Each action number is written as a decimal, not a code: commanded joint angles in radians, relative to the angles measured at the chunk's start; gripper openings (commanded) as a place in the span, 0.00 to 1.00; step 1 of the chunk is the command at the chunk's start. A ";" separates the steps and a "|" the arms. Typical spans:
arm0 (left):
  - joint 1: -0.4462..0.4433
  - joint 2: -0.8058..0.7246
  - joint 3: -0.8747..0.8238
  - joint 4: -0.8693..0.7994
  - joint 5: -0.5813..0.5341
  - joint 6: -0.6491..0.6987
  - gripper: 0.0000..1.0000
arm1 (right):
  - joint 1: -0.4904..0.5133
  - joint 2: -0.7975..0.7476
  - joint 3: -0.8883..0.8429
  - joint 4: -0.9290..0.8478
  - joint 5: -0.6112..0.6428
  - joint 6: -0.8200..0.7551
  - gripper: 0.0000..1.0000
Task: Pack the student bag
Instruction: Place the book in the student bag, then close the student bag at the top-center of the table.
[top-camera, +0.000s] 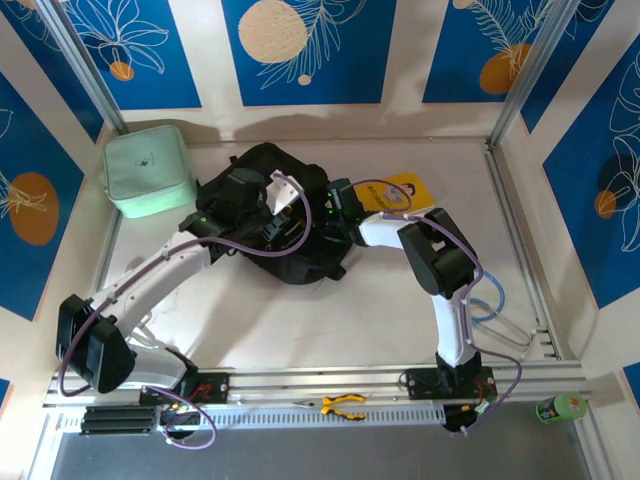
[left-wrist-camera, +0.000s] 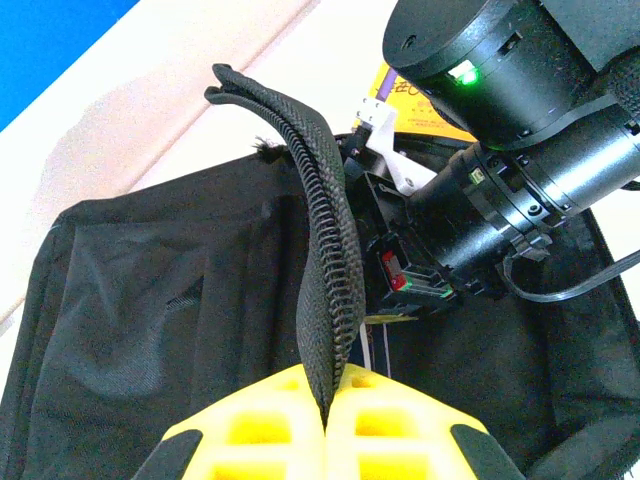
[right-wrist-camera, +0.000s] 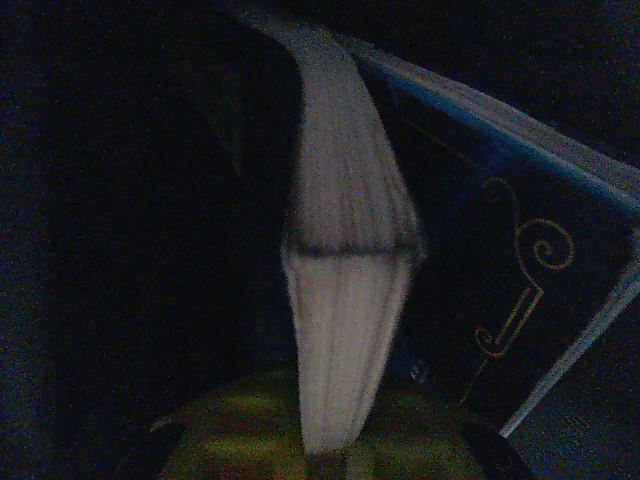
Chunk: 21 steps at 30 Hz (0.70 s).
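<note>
- One student bag (top-camera: 290, 255), black soft fabric, lying on the worktop (top-camera: 330, 330) toward the middle of its far edge, opening turned up. Both arms meet over it.
- One zip-lined rim strip (left-wrist-camera: 325, 280) of the bag's opening, raised and curving up from the left gripper (left-wrist-camera: 325, 400). The dark mesh-lined interior falls away to the left of it in the left wrist view.
- Left gripper: yellow fingers (left-wrist-camera: 260, 430) closed together, pinching the rim strip between them. It sits at the bag's left side, reached from the worktop's near-left corner.
- Right gripper (right-wrist-camera: 330, 455): inside the bag's dark interior, entering from the bag's right side. Its fingers are slightly open at the pale page block of a blue book (right-wrist-camera: 520, 280), whose dark cover bears a gold scroll ornament. The book stands edge-on, extending away from the fingers into the bag.
- One yellow book (top-camera: 405, 192), flat on the worktop just beside the bag's right side, partly under the right arm (top-camera: 440, 260).
- One mint-green case (top-camera: 148, 170), at the far-left corner of the worktop, near the bag.
- One pair of yellow-handled pliers (top-camera: 343, 404), on the rail along the near edge, well apart from the bag.
</note>
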<state>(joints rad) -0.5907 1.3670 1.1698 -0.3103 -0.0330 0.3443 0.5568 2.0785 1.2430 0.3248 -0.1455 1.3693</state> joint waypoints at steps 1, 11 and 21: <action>0.007 0.001 0.042 0.039 0.031 -0.020 0.03 | -0.018 -0.018 -0.016 -0.032 0.009 -0.032 0.27; 0.007 0.005 -0.033 0.006 0.073 -0.086 0.05 | -0.144 -0.442 -0.284 -0.204 -0.052 -0.218 0.65; 0.007 -0.110 -0.114 -0.192 0.179 -0.107 0.11 | -0.348 -0.580 -0.283 -0.542 0.053 -0.482 0.77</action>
<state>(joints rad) -0.5907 1.3357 1.0538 -0.3946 0.0879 0.2569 0.2470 1.4693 0.9138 -0.0547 -0.1059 1.0248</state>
